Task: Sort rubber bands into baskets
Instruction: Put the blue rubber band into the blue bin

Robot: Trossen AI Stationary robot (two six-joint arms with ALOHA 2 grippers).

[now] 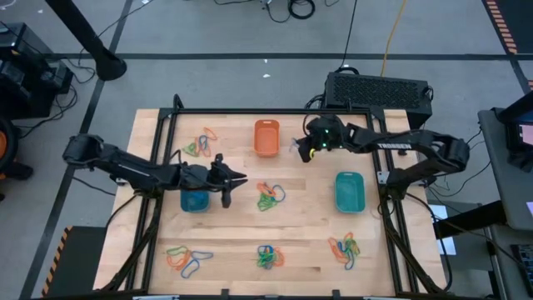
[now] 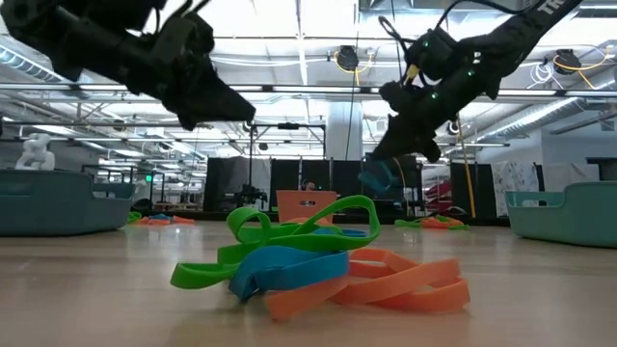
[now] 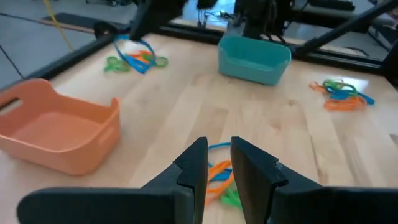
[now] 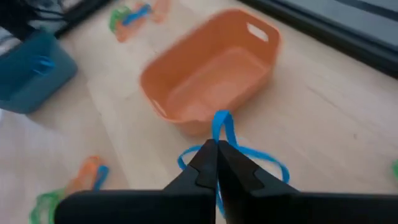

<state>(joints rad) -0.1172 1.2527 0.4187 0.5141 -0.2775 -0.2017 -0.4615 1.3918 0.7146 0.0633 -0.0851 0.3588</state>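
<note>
My right gripper [image 1: 304,150] is shut on a blue rubber band [image 4: 222,127] in the air, just right of the orange basket [image 1: 266,137]. My left gripper [image 1: 233,178] hovers beside the blue basket [image 1: 194,200]. Its fingers stand a narrow gap apart and hold nothing, just left of the centre pile of bands [image 3: 219,175]. The teal basket [image 1: 350,190] stands at the right. Mixed orange, green and blue bands lie in piles at the far left [image 1: 200,143], the centre [image 1: 269,196] and along the near edge [image 1: 268,257]. My right gripper pinches the blue band between its two fingertips, at a stretch of the loop [image 4: 219,138]. The fingers slant down from the table's right side. The band is lifted clear; one part sticks out ahead of the tips and the rest hangs slack in a loop [image 4: 267,155] below.
More piles lie at the near left [image 1: 187,258] and near right [image 1: 344,246], and one on the table between them. A black frame rail [image 1: 250,111] borders the wooden table. Bare wood lies between the baskets.
</note>
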